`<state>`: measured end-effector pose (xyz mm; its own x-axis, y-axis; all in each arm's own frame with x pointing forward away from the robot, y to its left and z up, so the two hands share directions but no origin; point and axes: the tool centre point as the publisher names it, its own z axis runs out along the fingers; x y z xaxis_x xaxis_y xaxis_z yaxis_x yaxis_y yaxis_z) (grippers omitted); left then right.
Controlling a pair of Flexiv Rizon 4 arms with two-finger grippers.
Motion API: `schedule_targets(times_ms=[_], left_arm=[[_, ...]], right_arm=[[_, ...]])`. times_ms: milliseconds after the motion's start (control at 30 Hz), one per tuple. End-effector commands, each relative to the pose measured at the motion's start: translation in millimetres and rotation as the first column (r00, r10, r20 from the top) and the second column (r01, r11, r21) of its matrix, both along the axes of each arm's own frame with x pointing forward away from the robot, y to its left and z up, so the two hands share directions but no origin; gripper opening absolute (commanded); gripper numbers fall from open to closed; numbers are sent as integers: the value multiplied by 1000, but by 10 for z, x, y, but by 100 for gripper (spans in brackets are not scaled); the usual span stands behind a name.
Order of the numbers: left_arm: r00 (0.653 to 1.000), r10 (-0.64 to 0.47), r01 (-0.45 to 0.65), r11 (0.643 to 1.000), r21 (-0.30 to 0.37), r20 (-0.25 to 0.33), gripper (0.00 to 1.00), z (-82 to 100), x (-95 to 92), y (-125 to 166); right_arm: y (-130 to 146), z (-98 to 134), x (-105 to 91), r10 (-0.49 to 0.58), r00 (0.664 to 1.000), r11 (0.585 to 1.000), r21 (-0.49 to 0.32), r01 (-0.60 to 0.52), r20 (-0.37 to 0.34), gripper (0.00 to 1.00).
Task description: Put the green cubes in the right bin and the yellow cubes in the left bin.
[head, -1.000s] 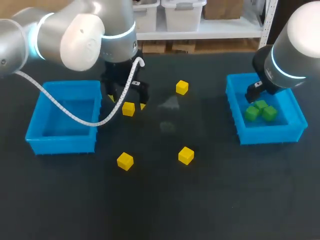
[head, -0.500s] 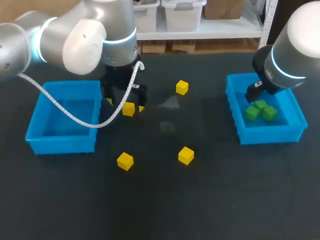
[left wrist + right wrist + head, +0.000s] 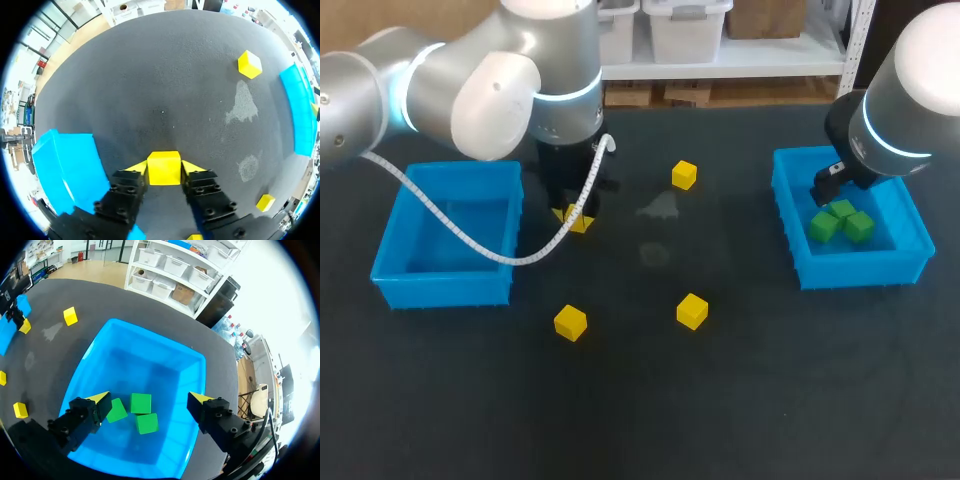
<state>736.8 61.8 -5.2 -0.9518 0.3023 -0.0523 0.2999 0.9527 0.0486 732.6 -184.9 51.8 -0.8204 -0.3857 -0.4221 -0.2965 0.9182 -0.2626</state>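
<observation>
My left gripper stands on the table just right of the left blue bin, shut on a yellow cube. In the left wrist view both yellow fingertips press the sides of that cube, which rests on the mat. Three more yellow cubes lie loose: one at the back, two toward the front. Three green cubes sit in the right blue bin. My right gripper hangs open above those green cubes, nothing between its fingers.
A white cable loops from my left arm across the left bin's right wall. Faint pale smudges mark the dark mat near its middle. The front half of the table holds only the two loose cubes.
My left gripper has dropped down over the yellow cube beside the left bin and closed its fingers onto it. The right arm has stayed where it was.
</observation>
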Motion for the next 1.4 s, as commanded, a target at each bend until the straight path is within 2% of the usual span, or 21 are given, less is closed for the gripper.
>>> schedule_targets(times_ms=[33, 133, 200, 400, 533, 667, 767, 867, 1033, 1200, 1267, 1300, 1333, 1367, 1400], left_arm=[[1000, 3, -3, 1000, -4, 21, 0, 52, -93, 70], [998, 31, -29, 999, -29, 51, 0, 184, -43, 121], [996, 28, -23, 997, -68, 85, 0, 320, 25, 137], [983, 55, -23, 982, -185, 173, 0, 925, 157, 251], [972, 86, -37, 974, -223, 218, 0, 1246, 171, 427], [964, 124, -70, 971, -228, 235, 0, 1422, 123, 698], [961, 146, -97, 973, -210, 234, 0, 1446, 46, 931], [963, 160, -121, 976, -183, 219, 0, 1395, -73, 1140], [969, 161, -135, 980, -143, 189, 0, 1175, -254, 1363], [975, 175, -162, 981, -101, 133, 0, 920, -403, 1496], [984, 142, -132, 987, -95, 110, 0, 842, -470, 1513], [988, 125, -117, 989, -87, 86, 7, 801, -506, 1517], [994, 99, -94, 993, -78, 56, 27, 762, -541, 1520], [998, 53, -51, 997, -59, 32, 95, 722, -582, 1518], [999, 38, -36, 998, -51, 34, 100, 712, -593, 1519]], right_arm=[[-5, -1, -12, -1, 1000, 1000, 0, 1, 4, 100], [-5, -1, -12, -1, 1000, 1000, 0, 1, 4, 100], [-5, -1, -12, -1, 1000, 1000, 0, 1, 4, 100], [-5, -1, -12, -1, 1000, 1000, 0, 1, 4, 100], [-5, -1, -12, -1, 1000, 1000, 0, 1, 4, 100], [-5, -1, -12, -1, 1000, 1000, 0, 1, 4, 100], [-5, -1, -12, -1, 1000, 1000, 0, 1, 4, 100], [-5, -1, -12, -1, 1000, 1000, 0, 1, 4, 100], [-5, -1, -12, -1, 1000, 1000, 0, 1, 4, 100], [-5, -1, -12, -1, 1000, 1000, 0, 1, 4, 100], [-5, -1, -12, -1, 1000, 1000, 0, 1, 4, 100], [-5, -1, -12, -1, 1000, 1000, 0, 1, 4, 100], [-5, -1, -12, -1, 1000, 1000, 0, 1, 4, 100], [-5, -1, -12, -1, 1000, 1000, 0, 1, 4, 100], [-5, -1, -12, -1, 1000, 1000, 0, 1, 4, 100]])
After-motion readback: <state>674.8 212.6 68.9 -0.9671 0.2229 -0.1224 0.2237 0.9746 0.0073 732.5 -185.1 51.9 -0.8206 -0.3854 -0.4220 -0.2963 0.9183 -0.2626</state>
